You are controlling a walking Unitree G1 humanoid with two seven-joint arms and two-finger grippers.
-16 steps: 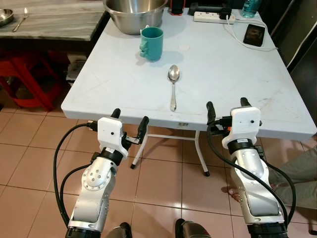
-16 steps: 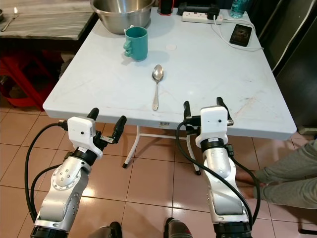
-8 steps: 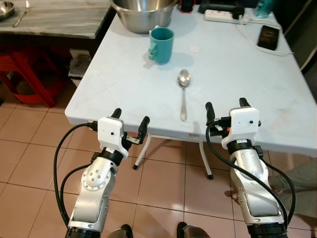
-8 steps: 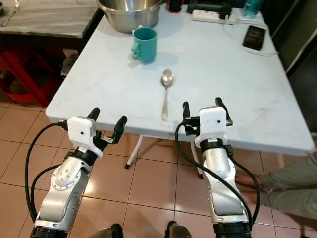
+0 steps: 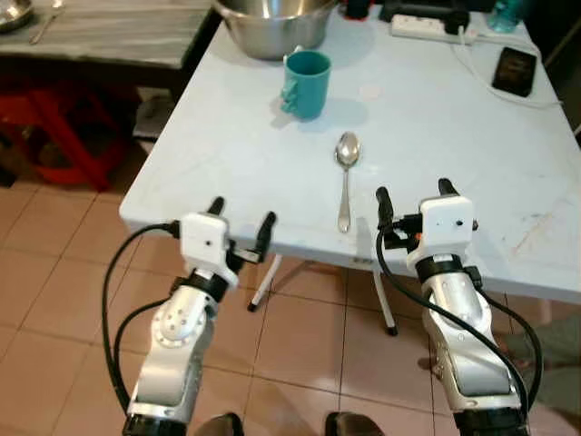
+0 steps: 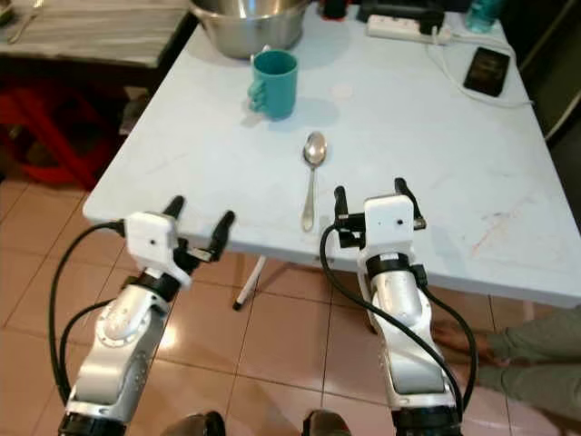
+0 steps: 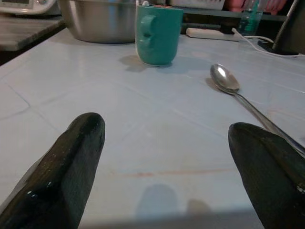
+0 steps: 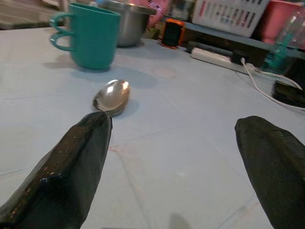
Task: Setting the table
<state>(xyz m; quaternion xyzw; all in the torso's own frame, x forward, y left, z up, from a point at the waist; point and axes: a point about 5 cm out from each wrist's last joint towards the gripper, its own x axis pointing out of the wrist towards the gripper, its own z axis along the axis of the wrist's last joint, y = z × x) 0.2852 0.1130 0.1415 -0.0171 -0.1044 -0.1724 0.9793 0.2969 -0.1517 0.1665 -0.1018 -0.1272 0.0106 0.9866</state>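
A teal mug point(image 5: 306, 84) stands on the white table point(image 5: 227, 154), just in front of a big steel bowl point(image 5: 272, 18). A metal spoon point(image 5: 345, 177) lies nearer me, bowl end toward the mug, handle toward the front edge. My left gripper point(image 5: 241, 213) is open at the table's front edge, left of the spoon's handle. My right gripper point(image 5: 414, 191) is open over the front edge, just right of the handle. Both are empty. The left wrist view shows the mug point(image 7: 158, 34) and spoon point(image 7: 228, 81) ahead; in the right wrist view the spoon point(image 8: 112, 95) lies beside one finger point(image 8: 66, 176).
A power strip point(image 5: 427, 25), a phone point(image 5: 515, 71) on a white cable and a bottle point(image 5: 507, 14) sit at the table's far right. A marble side counter point(image 5: 100, 36) and a red stool point(image 5: 54, 136) stand to the left. A person's leg point(image 6: 536, 354) is on the floor at right.
The camera has come closer to the table, so mug and spoon sit lower in the picture. Both open grippers now reach the table's front edge; their pose is unchanged.
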